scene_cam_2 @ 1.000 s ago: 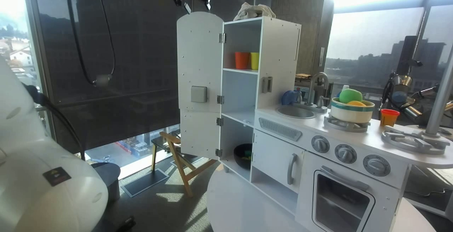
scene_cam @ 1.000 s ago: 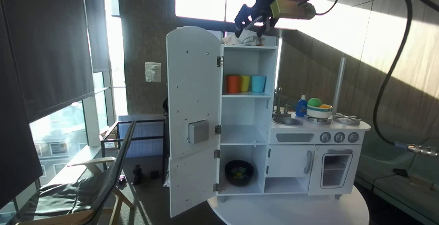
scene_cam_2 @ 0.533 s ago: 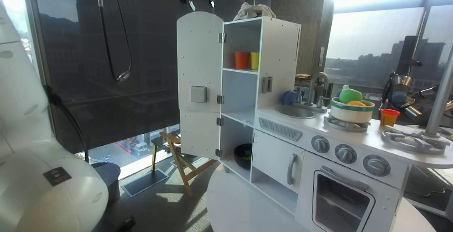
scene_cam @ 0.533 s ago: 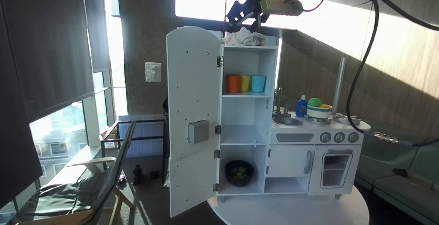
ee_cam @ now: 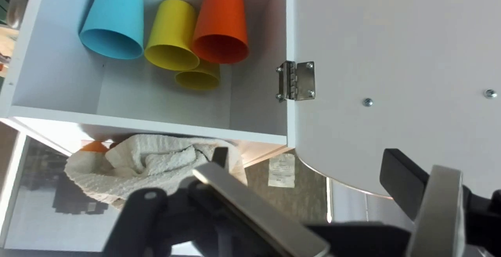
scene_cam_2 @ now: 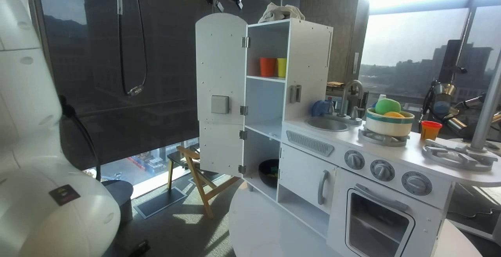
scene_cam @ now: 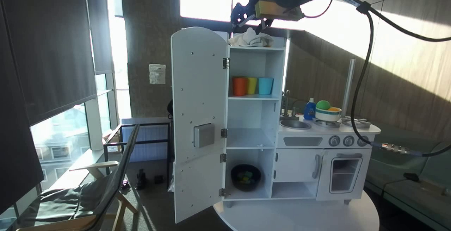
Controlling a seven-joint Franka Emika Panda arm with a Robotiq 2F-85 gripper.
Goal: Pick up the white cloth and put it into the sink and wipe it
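Note:
The white cloth lies crumpled on top of the tall white cabinet in both exterior views [scene_cam: 252, 39] [scene_cam_2: 280, 13] and in the wrist view [ee_cam: 152, 165]. My gripper [scene_cam: 247, 30] is open and empty. In an exterior view the gripper [scene_cam_2: 230, 6] hangs above the open door, left of the cloth and apart from it. In the upside-down wrist view the fingers [ee_cam: 307, 165] are wide apart, and one finger overlaps the cloth's edge in the picture. The grey sink [scene_cam: 295, 124] is set in the lower counter beside the cabinet; it also shows in an exterior view [scene_cam_2: 327, 124].
The cabinet door [scene_cam: 199, 100] stands open. Orange [scene_cam: 239, 86], yellow [scene_cam: 251, 85] and blue [scene_cam: 265, 86] cups stand on the top shelf. A faucet [scene_cam_2: 352, 92] rises behind the sink. A pot [scene_cam_2: 390, 123] with toy fruit and a blue bottle [scene_cam: 309, 109] stand on the counter. An orange object [ee_cam: 94, 146] shows beside the cloth.
My gripper has moved left and slightly up in an exterior view, and right and slightly up toward the cloth in an exterior view. It stays open. The cloth has not moved.

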